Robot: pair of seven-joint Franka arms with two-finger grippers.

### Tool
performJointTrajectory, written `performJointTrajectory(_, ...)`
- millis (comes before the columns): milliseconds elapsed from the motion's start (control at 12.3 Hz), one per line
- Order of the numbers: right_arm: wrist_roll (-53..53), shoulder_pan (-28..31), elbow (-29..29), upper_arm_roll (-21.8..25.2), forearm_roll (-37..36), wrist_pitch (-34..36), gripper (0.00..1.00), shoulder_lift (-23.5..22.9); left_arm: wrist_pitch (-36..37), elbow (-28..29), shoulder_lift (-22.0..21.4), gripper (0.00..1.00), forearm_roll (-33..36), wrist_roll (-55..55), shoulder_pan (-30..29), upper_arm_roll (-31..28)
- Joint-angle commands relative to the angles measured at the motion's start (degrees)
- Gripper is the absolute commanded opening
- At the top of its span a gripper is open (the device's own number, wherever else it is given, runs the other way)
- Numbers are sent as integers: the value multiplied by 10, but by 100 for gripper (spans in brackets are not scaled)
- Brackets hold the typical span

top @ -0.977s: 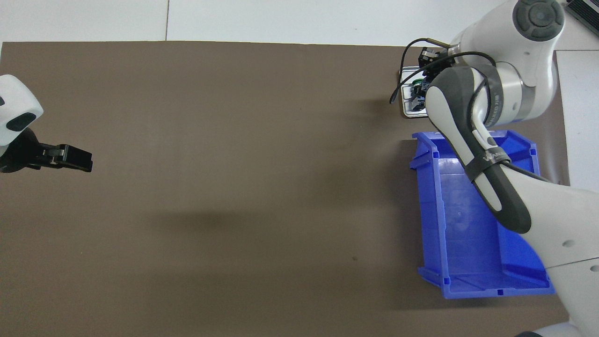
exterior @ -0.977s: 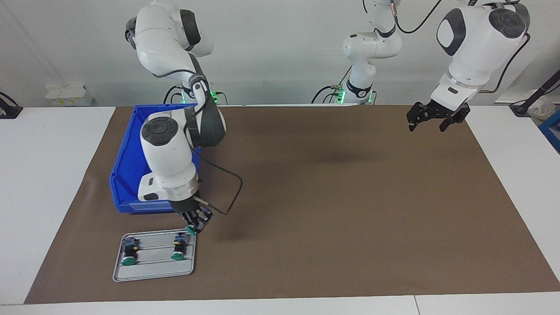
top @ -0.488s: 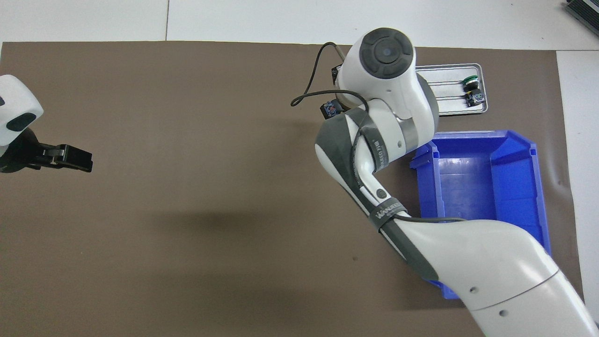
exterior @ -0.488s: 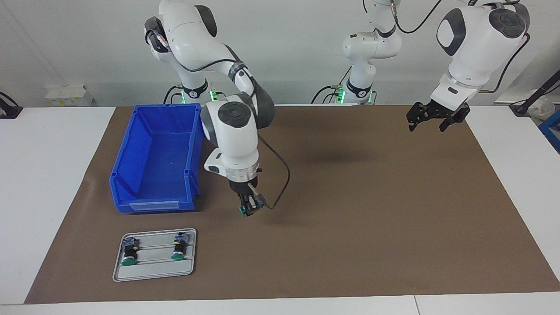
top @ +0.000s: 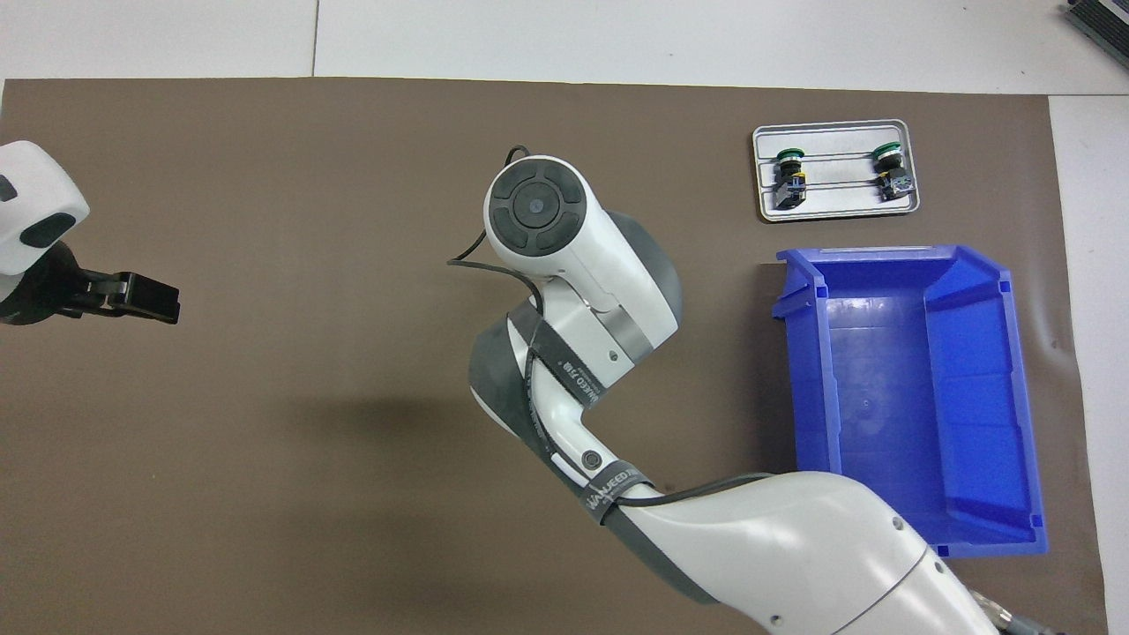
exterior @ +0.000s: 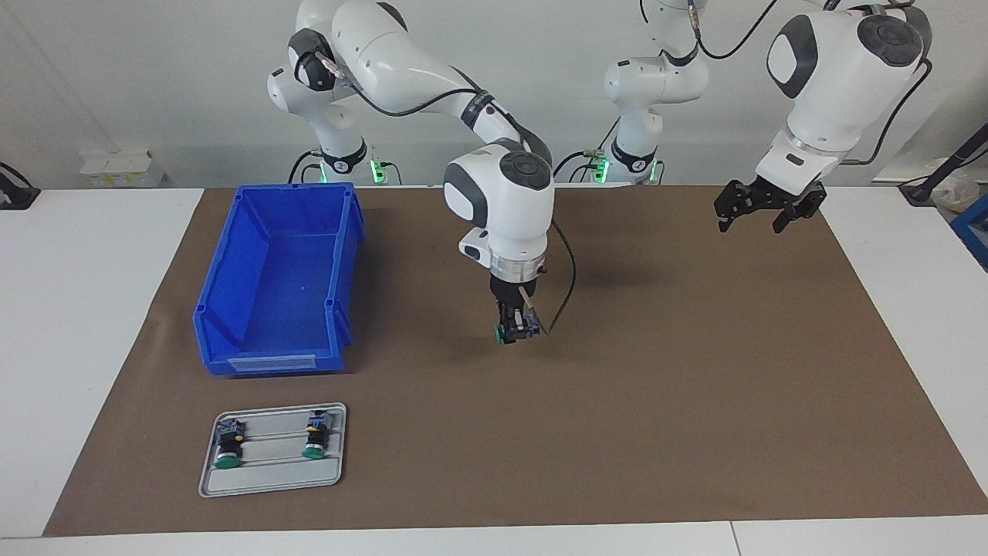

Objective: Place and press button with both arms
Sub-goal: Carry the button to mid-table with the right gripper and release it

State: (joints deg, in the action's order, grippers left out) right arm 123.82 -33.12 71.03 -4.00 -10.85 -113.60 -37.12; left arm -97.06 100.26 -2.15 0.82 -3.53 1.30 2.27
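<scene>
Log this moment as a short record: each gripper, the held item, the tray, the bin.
right gripper: shut on button, over the mat's middle
held button: green cap sideways
left gripper: open, empty, waiting over its own end of the mat
tray: two buttons lying on it
blue bin: empty, nearer the robots than the tray

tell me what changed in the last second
The right gripper, shut on a green-capped push-button switch, carried it from the grey metal tray to over the middle of the brown mat. The left gripper, blue plastic bin and the tray's two buttons stayed put.
</scene>
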Motion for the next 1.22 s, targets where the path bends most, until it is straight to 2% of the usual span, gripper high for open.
performJointTrajectory(0, 80, -22, 5, -2, -18, 3, 0, -2, -43, 20, -12, 100, 8, -34, 8, -2)
performJointTrajectory(163, 118, -40, 17, -2, -20, 3, 0, -5, -45, 27, -14, 100, 5, -105, 8, -1)
performJointTrajectory(488, 139, -47, 88, -3, -18, -23, 0, 4, -45, 38, -16, 100, -1, -271, 9, 3)
performJointTrajectory(651, 150, -48, 119, -4, -16, -46, 0, 13, -38, 42, -21, 100, -15, -313, 19, 3)
performJointTrajectory(977, 161, -47, 140, -5, 4, -64, 0, 19, -38, 48, -21, 100, -24, -445, 48, 4)
performJointTrajectory(1058, 161, -48, 139, -5, 4, -60, 24, 20, -37, 51, -22, 100, -27, -483, 52, 4)
performJointTrajectory(1140, 161, -48, 137, -5, 4, -58, 80, 20, -34, 52, -26, 100, -27, -516, 56, 3)
